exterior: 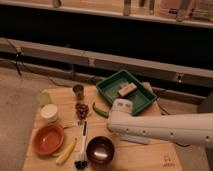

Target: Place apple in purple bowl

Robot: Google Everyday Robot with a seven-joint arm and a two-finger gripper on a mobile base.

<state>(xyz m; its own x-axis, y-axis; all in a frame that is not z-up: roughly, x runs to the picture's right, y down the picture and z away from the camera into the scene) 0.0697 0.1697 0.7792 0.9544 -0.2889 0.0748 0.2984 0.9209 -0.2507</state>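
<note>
A bunch of small reddish-brown pieces sits on the wooden table [150, 157] left of centre, just below a metal cup [78, 90]. The purple bowl [100, 150], dark and glossy, stands at the front of the table and holds nothing I can see. My white arm reaches in from the right. Its gripper [118, 107] is at the arm's left end, above the table's middle, right of the bunch and behind the purple bowl. It is apart from both.
A green tray [111, 90] with a tan block [127, 89] stands at the back right. An orange bowl [48, 138], a banana [66, 151] and a brush [81, 145] lie front left. A green vegetable [100, 111], a white jar [49, 113] and a pale green cup [44, 96] are nearby.
</note>
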